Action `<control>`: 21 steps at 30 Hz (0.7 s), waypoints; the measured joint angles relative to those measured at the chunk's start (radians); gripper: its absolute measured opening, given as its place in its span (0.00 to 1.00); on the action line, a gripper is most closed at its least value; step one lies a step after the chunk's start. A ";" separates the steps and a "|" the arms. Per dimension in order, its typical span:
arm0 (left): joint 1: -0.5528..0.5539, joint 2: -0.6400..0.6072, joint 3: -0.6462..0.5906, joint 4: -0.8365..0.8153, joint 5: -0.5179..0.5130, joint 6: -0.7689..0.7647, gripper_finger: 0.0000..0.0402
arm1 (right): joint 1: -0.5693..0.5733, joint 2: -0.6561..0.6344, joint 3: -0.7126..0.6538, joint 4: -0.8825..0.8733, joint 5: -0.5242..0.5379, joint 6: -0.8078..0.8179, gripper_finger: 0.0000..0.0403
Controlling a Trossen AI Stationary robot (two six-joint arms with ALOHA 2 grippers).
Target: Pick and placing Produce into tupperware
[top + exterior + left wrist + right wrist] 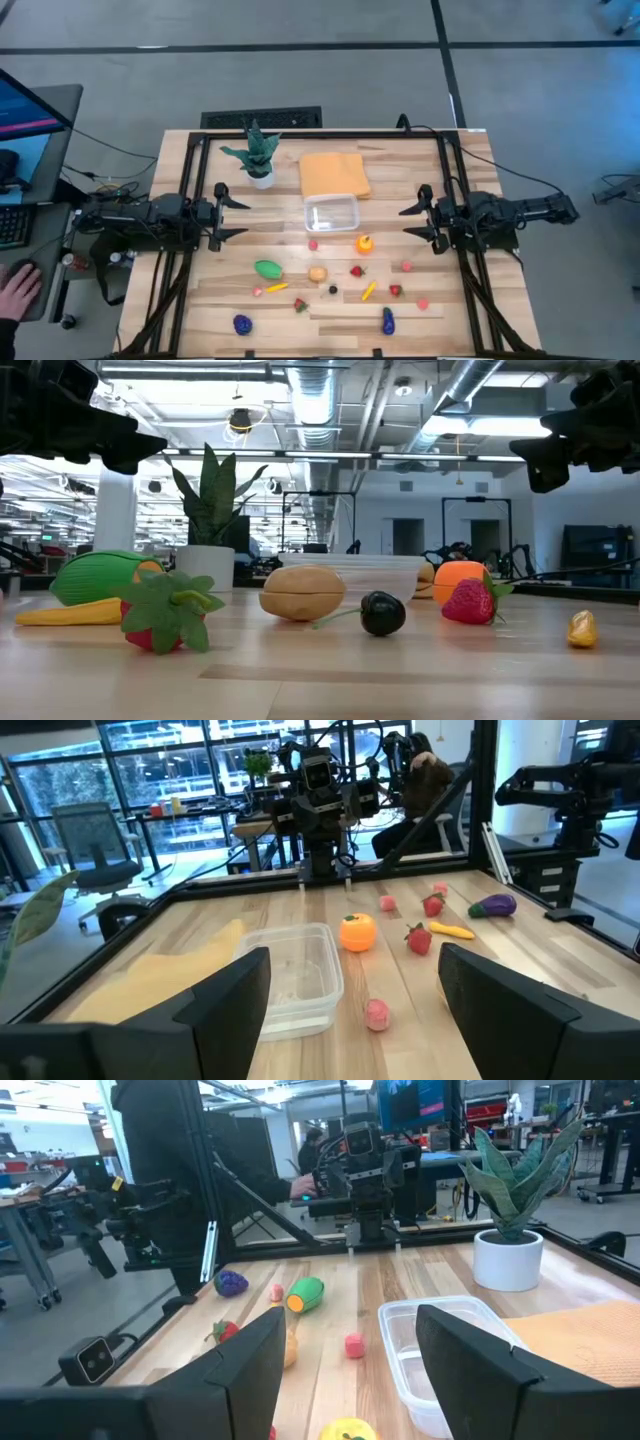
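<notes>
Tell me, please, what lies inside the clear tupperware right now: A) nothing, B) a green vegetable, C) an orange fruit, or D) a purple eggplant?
A: the tupperware shows only its clear bare floor, and the produce, such as the orange fruit, lies on the table outside it.

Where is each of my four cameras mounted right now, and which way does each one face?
High view: overhead, straight down on the table; both arms show, left end effector and right end effector open beside the tupperware.
Low view: table height, level across the produce into the room; arms are dark shapes above.
Left wrist view: looks past its open fingers toward the right arm.
Right wrist view: past its fingers toward the left arm.
Both wrist views share the tupperware and the orange cloth.
</notes>
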 joint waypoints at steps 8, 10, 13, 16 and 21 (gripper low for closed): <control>0.000 0.000 0.000 0.000 0.000 0.000 0.70 | 0.000 0.000 0.000 0.000 0.000 0.000 0.55; 0.000 0.000 0.000 0.000 0.000 -0.001 0.70 | 0.000 0.000 0.000 0.000 0.000 0.000 0.55; 0.000 0.000 0.000 0.000 0.000 -0.007 0.70 | 0.000 0.000 0.000 0.000 0.000 0.000 0.55; 0.000 0.000 0.000 0.000 0.000 -0.001 0.70 | 0.000 0.000 0.000 0.000 0.000 0.000 0.55; 0.000 0.000 0.000 0.000 0.000 -0.007 0.70 | 0.000 0.000 0.000 0.000 0.000 0.000 0.55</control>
